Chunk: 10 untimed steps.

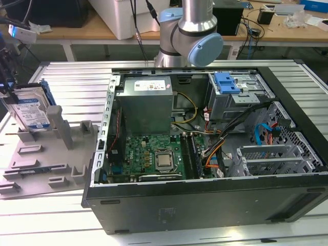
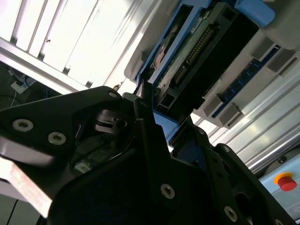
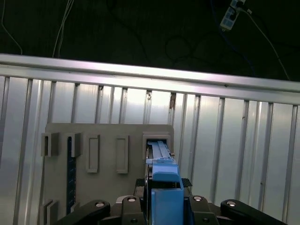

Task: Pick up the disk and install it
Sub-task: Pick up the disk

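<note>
Extraction from the fixture is judged to be the step in hand. The disk [image 1: 31,110] is seen standing on edge in a slot of the grey fixture [image 1: 46,159], at the far left of the exterior view, on the ribbed tabletop [image 1: 77,77]. The gripper [image 1: 7,89] is set over its upper end. In the second wrist view the fingers [image 2: 146,117] are set narrow against the blue rails of the disk [image 2: 197,51]. It is judged to be held, though not yet raised out of the slot.

A straight pull along the slot walls is called for, so that the rails are not jammed or scraped. Tilt is best avoided until the lower edge is free. Just beside the disk, toward the exterior view's right, a tall grey post [image 1: 59,125] of the fixture stands, so sideways room is limited at low height. Hardly any open tabletop lies between the fixture and the computer case [image 1: 205,205], whose raised wall is the nearest hard edge. Inside it, the drive cage [image 1: 236,97] at the upper right is crowded by cables [image 1: 220,148].
</note>
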Motion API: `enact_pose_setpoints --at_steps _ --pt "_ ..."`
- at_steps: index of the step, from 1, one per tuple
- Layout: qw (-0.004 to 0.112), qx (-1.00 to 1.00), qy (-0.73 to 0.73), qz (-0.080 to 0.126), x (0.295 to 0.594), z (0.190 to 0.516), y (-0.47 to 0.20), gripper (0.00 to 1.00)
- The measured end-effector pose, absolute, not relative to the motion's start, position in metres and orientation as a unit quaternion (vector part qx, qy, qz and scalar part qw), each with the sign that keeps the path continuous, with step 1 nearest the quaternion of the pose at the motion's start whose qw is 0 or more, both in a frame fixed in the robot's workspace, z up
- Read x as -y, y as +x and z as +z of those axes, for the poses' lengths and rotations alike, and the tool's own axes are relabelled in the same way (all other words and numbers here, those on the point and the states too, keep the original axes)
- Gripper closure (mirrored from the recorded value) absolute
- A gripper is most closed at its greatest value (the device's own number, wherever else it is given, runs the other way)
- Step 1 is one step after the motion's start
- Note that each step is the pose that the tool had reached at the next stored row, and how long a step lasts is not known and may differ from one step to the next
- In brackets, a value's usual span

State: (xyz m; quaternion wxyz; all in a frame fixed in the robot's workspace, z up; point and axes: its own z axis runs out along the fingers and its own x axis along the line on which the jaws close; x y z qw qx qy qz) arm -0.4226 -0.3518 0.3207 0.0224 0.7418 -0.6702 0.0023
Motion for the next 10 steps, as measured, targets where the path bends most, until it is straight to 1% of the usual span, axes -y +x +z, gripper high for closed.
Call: enact_pose_setpoints --at_steps 10 --pt "0.022 0.67 0.742 0.002 0.3518 0.3313 -0.4225 0.63"
